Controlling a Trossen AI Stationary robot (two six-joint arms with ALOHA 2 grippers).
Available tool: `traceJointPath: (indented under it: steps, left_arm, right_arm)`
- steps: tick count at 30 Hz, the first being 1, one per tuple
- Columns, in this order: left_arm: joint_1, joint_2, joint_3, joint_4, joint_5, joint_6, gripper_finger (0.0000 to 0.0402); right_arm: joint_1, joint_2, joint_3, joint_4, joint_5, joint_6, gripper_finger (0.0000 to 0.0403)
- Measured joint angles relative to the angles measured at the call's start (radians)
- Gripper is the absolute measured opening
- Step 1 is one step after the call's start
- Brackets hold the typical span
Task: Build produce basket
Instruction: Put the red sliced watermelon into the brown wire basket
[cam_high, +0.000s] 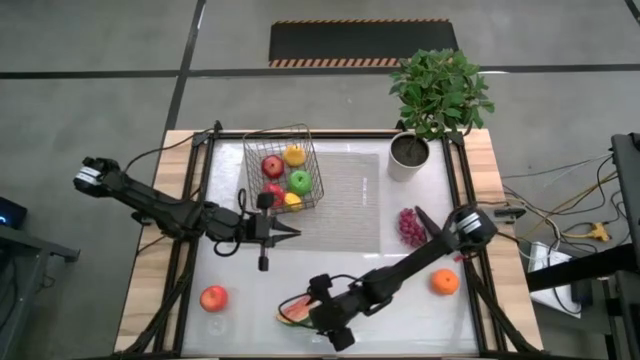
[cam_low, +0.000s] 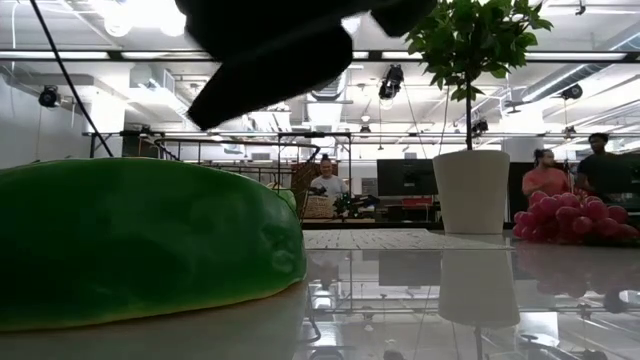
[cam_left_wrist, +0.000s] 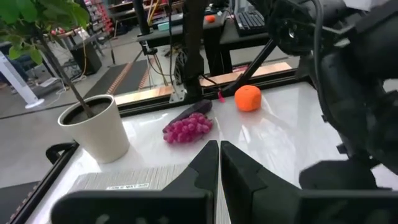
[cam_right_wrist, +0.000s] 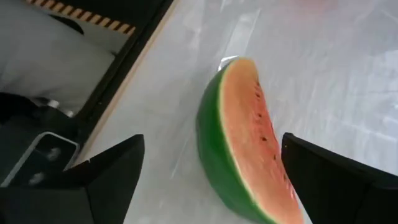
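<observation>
The wire basket (cam_high: 281, 170) stands far-left of the table's middle and holds red, green and yellow fruits. A watermelon slice (cam_high: 293, 311) (cam_right_wrist: 249, 149) lies on its side near the table's near edge; its green rind (cam_low: 140, 240) fills the lower left of the low view. My right gripper (cam_high: 312, 308) (cam_right_wrist: 212, 144) is open just above the slice, one finger on either side, with a gap showing only at the left one. My left gripper (cam_high: 292, 232) (cam_left_wrist: 219, 155) is shut and hovers near the basket's near side, pointing toward the table's right.
Purple grapes (cam_high: 409, 227) (cam_left_wrist: 188, 129) lie beside a dark eggplant (cam_left_wrist: 194, 110) right of centre. An orange (cam_high: 445, 282) (cam_left_wrist: 248, 98) sits near the right edge and a peach (cam_high: 213, 298) near the left. A white plant pot (cam_high: 408, 155) (cam_low: 472, 190) stands at the far right. People sit in the room beyond.
</observation>
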Motion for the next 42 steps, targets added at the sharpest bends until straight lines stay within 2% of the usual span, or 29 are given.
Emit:
traceJointPath:
  steps: [12,20,22,25,31,34,37,42]
  left_arm:
    - [0.0,-0.012,-0.004,-0.007,0.0,0.033,0.0]
    - [0.0,-0.044,-0.006,-0.008,0.0,0.052,0.0]
    - [-0.002,-0.052,-0.006,-0.008,0.0,0.051,0.0]
    - [-0.002,-0.061,-0.006,-0.008,0.0,0.051,0.0]
    - [-0.002,-0.077,-0.007,-0.014,0.0,0.048,0.0]
    - [-0.002,-0.089,-0.007,-0.012,-0.005,0.053,0.0]
    - [-0.002,-0.105,-0.014,-0.014,-0.027,0.053,0.0]
    - [-0.002,-0.158,-0.044,-0.014,-0.063,0.045,0.0]
  right_arm:
    - [-0.064,0.05,0.019,0.02,-0.05,-0.035,0.0332]
    - [-0.11,0.128,0.017,0.136,-0.252,0.01,0.0327]
    - [-0.116,0.13,0.017,0.136,-0.261,0.014,0.0323]
    - [-0.118,0.132,0.017,0.135,-0.255,0.005,0.0292]
    - [-0.116,0.128,0.017,0.144,-0.261,0.008,0.0175]
    - [-0.119,0.126,0.018,0.146,-0.258,0.013,0.0129]
    - [-0.119,0.125,0.018,0.146,-0.254,0.016,0.0106]
    - [-0.121,0.119,0.018,0.142,-0.25,0.034,0.0104]
